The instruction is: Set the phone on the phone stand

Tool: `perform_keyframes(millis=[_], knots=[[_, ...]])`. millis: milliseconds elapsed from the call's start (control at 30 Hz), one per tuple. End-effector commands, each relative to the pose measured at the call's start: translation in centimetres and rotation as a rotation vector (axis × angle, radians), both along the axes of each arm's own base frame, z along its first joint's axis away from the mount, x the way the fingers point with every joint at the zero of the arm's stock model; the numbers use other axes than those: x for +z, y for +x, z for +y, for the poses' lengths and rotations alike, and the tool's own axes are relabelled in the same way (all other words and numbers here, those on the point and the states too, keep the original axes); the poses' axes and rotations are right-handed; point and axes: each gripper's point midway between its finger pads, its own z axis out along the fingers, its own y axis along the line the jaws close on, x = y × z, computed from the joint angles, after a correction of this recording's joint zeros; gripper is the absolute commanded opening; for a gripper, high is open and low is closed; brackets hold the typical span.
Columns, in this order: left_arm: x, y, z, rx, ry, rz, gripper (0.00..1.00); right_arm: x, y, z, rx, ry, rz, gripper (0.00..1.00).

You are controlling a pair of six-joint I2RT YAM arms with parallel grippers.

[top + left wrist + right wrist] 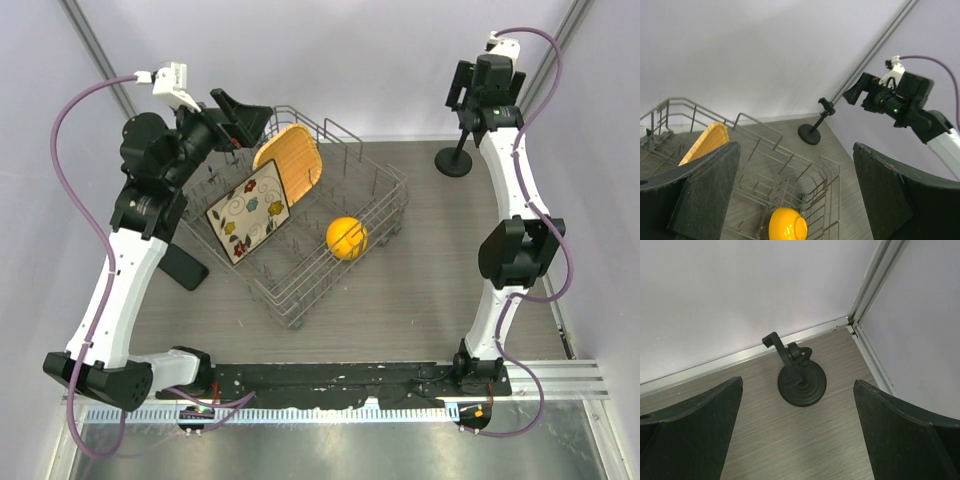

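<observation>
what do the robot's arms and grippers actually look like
Both the left arm and right arm have white links with chunky black joints. A purple cable loops along each into a white connector at the wrist. The fingers are broad matte black wedges with a rough surface.

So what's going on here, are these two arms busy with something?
They are meant to put a phone on a stand, but neither holds anything yet. The phone lies flat on the table, close beside the left arm. The left gripper is open, up over the far corner of a dish rack. The right gripper, also open, hovers by the phone stand, which is empty.
</observation>
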Motion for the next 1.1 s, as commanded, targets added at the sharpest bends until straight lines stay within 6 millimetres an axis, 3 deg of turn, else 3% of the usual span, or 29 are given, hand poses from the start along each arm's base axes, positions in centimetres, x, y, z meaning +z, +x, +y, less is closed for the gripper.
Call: perform_keyframes(millis=[0,33,200,433,667,700,900,1067], knots=[[2.7,-0.5,-0.6,-0.047,-0.005,-0.049,1.0,0.7,1.2,-1.0,0.033,0.056,-0.032,0.98],[3.6,-0.7,-0.5,-0.046,-0.004,-0.065,1.0,0.1,1.4,-1.1,0.031,0.063,-0.013,0.97],[4.1,-0.1,-0.4,-0.044,-0.003,-0.082,1.0,0.1,1.6,-0.6,0.06,0.072,-0.023,0.96],[6.2,2.0,0.6,-0.065,-0.053,-0.089,1.0,-1.7,2.6,-1.7,0.09,0.057,0.009,0.96],[6.8,4.8,-0.6,-0.11,-0.082,-0.07,1.0,-3.0,3.8,-2.2,0.128,0.05,0.027,0.95],[7.7,4.3,-1.0,-0.137,-0.081,-0.088,0.99,-3.2,4.1,-2.2,0.13,0.048,0.025,0.95],[8.5,4.8,-1.4,-0.158,-0.1,-0.094,0.99,-5.2,5.7,-1.9,0.183,0.047,0.049,0.92],[9.2,4.9,-1.2,-0.146,-0.108,-0.096,0.99,-5.6,5.6,-1.1,0.234,0.057,0.062,0.88]])
